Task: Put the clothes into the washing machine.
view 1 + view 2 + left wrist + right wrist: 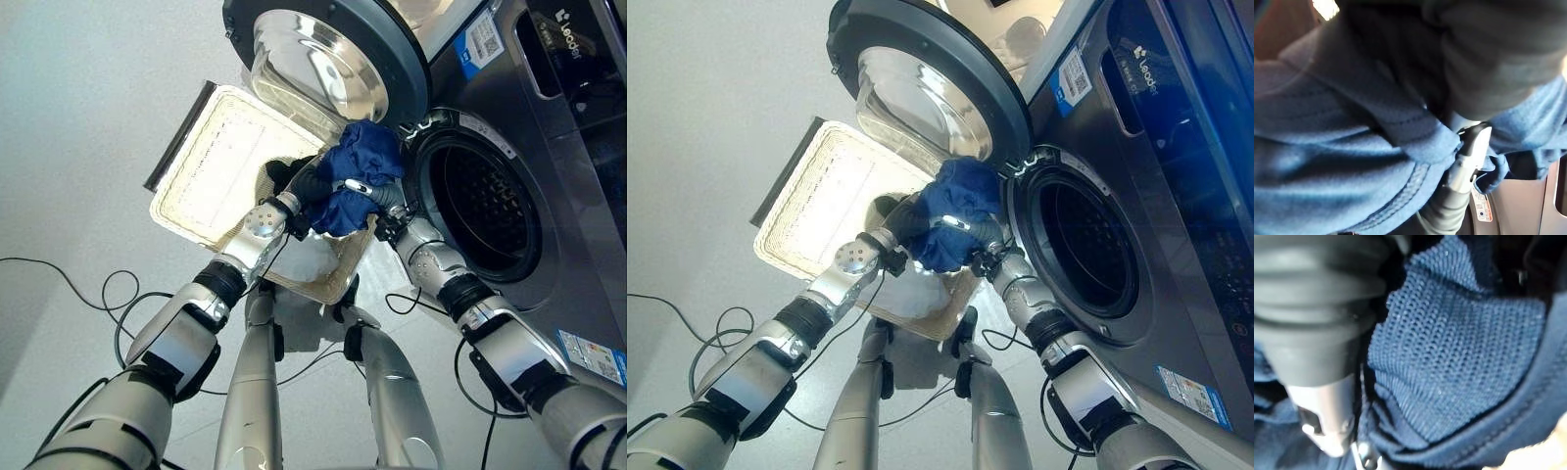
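A bundled blue garment (364, 157) hangs between my two hands, just left of the washing machine's round drum opening (480, 211) and above the near end of a woven basket (220, 162). My left hand (306, 183) grips the bundle from the left, and a silver finger (1471, 147) curls over a fold of the blue cloth (1327, 147). From the right, my right hand (392, 203) is pushed into the same bundle, with a finger (1322, 423) against the knit fabric (1459, 347). The drum looks dark inside.
The machine's door (323, 59) stands swung open right above the garment, its glass bowl facing me. Something pale (309, 262) lies in the basket's near end. Grey floor (78, 117) stretches to the left. The machine's front panel (578, 127) runs along the right.
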You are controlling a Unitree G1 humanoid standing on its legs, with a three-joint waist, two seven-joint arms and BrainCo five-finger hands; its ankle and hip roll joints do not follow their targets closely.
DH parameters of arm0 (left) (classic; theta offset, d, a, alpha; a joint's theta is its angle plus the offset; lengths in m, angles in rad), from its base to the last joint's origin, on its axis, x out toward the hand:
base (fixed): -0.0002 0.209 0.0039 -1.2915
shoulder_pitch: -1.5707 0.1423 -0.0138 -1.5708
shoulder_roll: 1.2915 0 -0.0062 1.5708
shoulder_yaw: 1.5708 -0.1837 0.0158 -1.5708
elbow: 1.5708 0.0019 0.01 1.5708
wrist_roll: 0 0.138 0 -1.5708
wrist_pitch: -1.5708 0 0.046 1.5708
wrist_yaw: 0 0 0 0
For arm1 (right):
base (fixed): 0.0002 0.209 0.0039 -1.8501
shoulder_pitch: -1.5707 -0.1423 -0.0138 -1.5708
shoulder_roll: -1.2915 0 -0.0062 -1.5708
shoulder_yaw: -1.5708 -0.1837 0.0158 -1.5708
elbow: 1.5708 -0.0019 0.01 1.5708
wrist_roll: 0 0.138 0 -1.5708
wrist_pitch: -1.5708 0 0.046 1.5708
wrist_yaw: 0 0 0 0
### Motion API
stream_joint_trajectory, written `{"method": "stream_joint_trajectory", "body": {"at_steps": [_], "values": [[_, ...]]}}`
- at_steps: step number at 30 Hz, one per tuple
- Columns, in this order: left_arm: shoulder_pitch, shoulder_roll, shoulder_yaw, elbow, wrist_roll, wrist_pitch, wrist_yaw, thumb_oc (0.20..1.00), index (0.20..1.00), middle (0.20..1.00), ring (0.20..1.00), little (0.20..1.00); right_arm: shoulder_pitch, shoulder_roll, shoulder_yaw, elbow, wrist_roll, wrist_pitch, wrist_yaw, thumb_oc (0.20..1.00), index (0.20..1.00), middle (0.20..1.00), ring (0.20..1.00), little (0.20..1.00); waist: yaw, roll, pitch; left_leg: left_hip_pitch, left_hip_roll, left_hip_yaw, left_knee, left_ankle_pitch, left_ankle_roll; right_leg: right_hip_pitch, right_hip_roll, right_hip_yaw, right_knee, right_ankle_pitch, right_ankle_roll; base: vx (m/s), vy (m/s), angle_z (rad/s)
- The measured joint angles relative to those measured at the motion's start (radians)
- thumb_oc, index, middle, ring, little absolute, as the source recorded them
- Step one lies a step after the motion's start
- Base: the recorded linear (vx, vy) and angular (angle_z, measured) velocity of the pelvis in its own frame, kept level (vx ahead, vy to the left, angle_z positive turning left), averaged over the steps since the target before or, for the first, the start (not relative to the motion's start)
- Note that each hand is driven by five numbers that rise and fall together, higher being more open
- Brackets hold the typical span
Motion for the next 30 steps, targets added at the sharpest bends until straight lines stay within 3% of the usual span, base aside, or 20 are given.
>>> {"method": "stream_joint_trajectory", "body": {"at_steps": [12,13,14,28,30], "values": [[-0.01,0.001,0.002,0.001,0.001,0.0,-0.03,0.2,0.2,0.2,0.2,0.2,-0.003,-0.007,-0.001,-0.003,-0.001,0.0,0.031,1.0,1.0,1.0,1.0,1.0,0.003,0.0,0.0,0.0,-0.001,0.0,0.0,0.001,0.001,0.0,-0.001,0.0,-0.001,0.0,0.0,0.0,0.0,0.0],[-0.01,0.001,0.002,0.001,0.002,0.0,-0.03,0.2,0.2,0.2,0.2,0.2,-0.002,-0.006,-0.001,-0.003,-0.001,-0.001,0.031,0.46,0.46,0.46,0.46,0.46,0.003,0.0,0.0,0.0,-0.001,0.0,0.0,0.001,0.001,0.0,-0.001,0.0,0.0,0.0,0.0,0.0,0.0,0.0],[-0.014,0.002,-0.001,0.004,0.003,0.0,-0.029,0.2,0.2,0.2,0.2,0.2,-0.003,-0.005,-0.002,-0.003,0.0,-0.003,0.043,0.2,0.2,0.2,0.2,0.2,0.003,0.0,0.0,0.0,-0.001,0.0,0.001,0.001,0.001,0.0,-0.001,0.0,0.0,0.0,0.0,0.0,0.0,0.0],[-0.037,0.019,-0.036,0.004,0.129,-0.005,0.008,0.2,0.2,0.2,0.2,0.2,-0.003,-0.005,-0.009,0.003,0.031,-0.022,0.056,0.2,0.2,0.2,0.2,0.2,0.023,0.002,0.0,0.002,-0.003,0.001,0.002,0.004,0.001,-0.004,-0.005,0.001,0.014,-0.001,0.0,0.0,0.0,0.0],[-0.042,0.019,-0.043,0.004,0.197,-0.016,0.04,0.2,0.2,0.2,0.2,0.2,-0.003,-0.004,-0.012,0.003,0.041,-0.022,0.056,0.2,0.2,0.2,0.2,0.2,0.023,0.002,0.0,0.002,-0.003,0.001,0.0,0.004,0.0,-0.006,-0.006,0.002,0.016,-0.001,0.0,0.0,0.0,0.0]]}}
